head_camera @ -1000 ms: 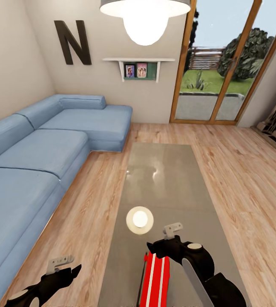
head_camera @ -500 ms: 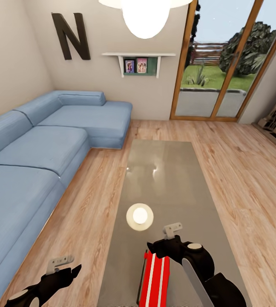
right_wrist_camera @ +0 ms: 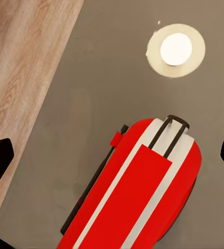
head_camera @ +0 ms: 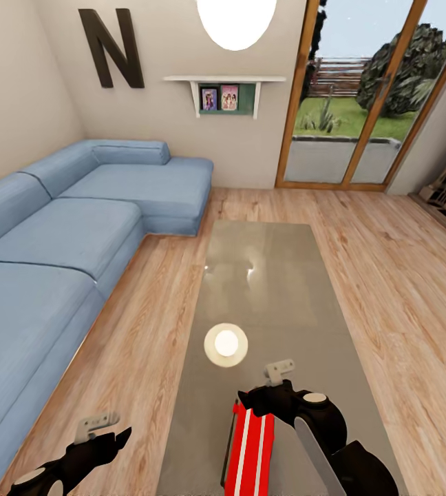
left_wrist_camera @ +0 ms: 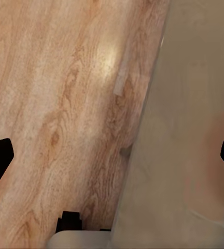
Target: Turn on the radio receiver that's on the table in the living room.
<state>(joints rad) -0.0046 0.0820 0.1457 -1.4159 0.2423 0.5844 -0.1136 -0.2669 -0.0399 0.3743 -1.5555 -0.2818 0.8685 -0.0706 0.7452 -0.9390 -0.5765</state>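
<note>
Radio (head_camera: pixel 249 451) stands on the table (head_camera: pixel 264 289) at its near end, lower part cut off by the frame; dial and grille hidden. Right gripper (head_camera: pixel 256 399) hovers just above its top, fingers spread wide, empty. Left gripper (head_camera: pixel 113 437) over floor (head_camera: pixel 147 358), open, holding nothing.

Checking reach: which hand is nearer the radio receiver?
Right. The right hand hovers directly above the radio receiver on the table; the left hand hangs over the floor beside it.
</note>
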